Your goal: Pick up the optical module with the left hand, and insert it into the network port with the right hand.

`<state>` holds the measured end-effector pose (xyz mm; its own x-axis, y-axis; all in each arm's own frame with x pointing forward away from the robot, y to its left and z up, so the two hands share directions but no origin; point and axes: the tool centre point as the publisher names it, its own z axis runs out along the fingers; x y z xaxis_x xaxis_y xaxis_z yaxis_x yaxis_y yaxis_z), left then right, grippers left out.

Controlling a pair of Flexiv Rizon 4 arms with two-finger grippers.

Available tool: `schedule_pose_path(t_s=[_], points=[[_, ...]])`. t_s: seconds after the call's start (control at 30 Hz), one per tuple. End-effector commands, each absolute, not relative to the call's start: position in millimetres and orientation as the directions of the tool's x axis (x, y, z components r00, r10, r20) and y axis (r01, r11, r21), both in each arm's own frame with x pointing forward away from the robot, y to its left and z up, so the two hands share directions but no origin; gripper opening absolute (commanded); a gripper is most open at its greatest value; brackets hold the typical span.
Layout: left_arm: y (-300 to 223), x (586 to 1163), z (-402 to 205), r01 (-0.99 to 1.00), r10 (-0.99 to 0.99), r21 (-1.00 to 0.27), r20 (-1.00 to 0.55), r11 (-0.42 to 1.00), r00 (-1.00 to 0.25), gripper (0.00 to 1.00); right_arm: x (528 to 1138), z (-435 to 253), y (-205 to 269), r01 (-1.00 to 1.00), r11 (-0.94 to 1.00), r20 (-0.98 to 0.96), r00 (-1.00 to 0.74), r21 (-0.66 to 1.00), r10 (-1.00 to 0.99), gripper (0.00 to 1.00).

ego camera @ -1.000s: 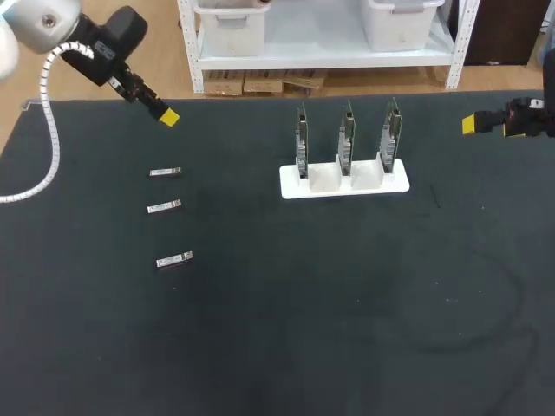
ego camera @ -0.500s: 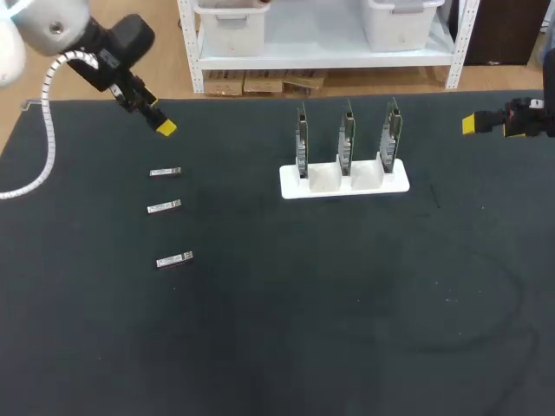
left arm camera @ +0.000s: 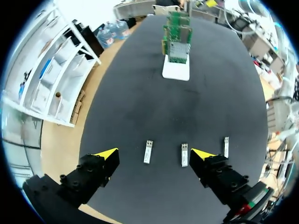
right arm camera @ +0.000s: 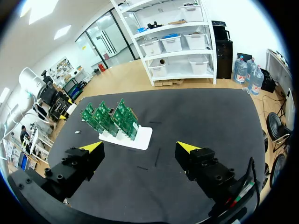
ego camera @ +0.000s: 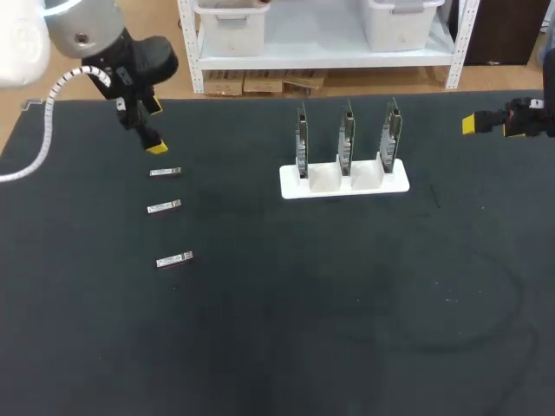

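Three small silver optical modules lie in a column at the table's left: the far one (ego camera: 165,172), the middle one (ego camera: 164,206) and the near one (ego camera: 174,259). My left gripper (ego camera: 156,147) hangs just beyond the far module, open and empty. In the left wrist view its open fingers (left arm camera: 154,153) frame the modules (left arm camera: 148,151) (left arm camera: 184,154) (left arm camera: 226,147) below. Three upright network cards (ego camera: 346,139) stand in a white holder (ego camera: 323,182) at centre back. My right gripper (ego camera: 469,124) stays open at the far right edge, with the cards (right arm camera: 110,119) well ahead of it (right arm camera: 139,147).
The black mat (ego camera: 329,303) covers the whole table. The white holder (left arm camera: 176,70) with its cards is the only tall obstacle, far ahead of the left gripper. A wide stretch of bare mat lies between the modules and the holder.
My left gripper has come down and nearer, from close to the table's back edge to just above the far module, and tilted downward. The right arm has not moved.
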<state>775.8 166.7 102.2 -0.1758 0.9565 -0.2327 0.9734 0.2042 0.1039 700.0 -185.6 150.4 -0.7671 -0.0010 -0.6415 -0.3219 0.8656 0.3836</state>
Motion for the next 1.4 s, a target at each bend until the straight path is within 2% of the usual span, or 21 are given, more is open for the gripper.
schedule_pose_path(t_s=[0.03,0.77,1.13,1.4], points=[[168,783,96,0.974,0.959,0.088,-0.211,0.209,-0.187,1.0,700,151,-185,-0.319,0.868,-0.642,-0.767,0.381,0.0,1.0],[183,783,28,0.986,0.984,0.019,-0.078,0.163,-0.161,1.0,700,151,-185,-0.319,0.868,-0.642,-0.767,0.381,0.0,1.0],[200,791,7,0.969,0.966,-0.009,-0.077,0.248,-0.248,1.0,700,151,-185,-0.319,0.868,-0.642,-0.767,0.381,0.0,1.0],[199,793,-2,0.968,0.964,-0.023,-0.086,0.249,-0.25,1.0,700,151,-185,-0.319,0.868,-0.642,-0.767,0.381,0.0,1.0]])
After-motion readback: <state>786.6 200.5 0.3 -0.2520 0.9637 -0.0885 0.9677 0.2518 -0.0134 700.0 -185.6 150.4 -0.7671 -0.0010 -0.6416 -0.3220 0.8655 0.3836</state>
